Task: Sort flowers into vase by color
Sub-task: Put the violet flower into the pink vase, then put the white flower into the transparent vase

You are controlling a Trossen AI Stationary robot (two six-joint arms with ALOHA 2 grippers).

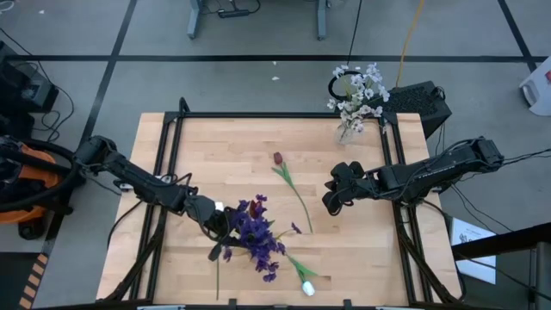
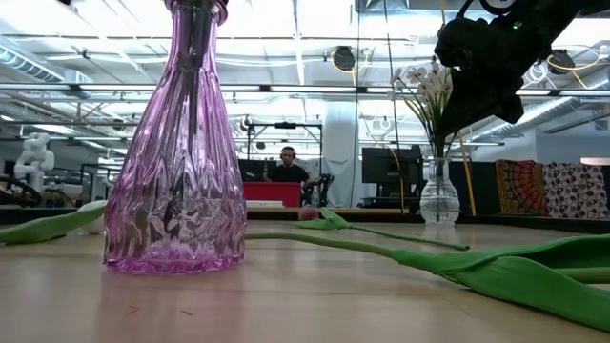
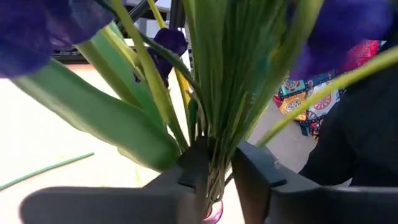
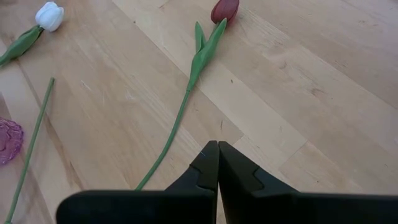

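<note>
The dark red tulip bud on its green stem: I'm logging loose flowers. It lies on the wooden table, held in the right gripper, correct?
Not held. The dark red tulip bud lies free on the wooden table; in the right wrist view the right gripper is shut on nothing, clear of the stem.

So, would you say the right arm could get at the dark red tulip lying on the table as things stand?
Probably yes: the dark red tulip lies in the open on the bare table, nothing over it, and the shut right end effector hangs just beside its stem; it must open first.
</note>
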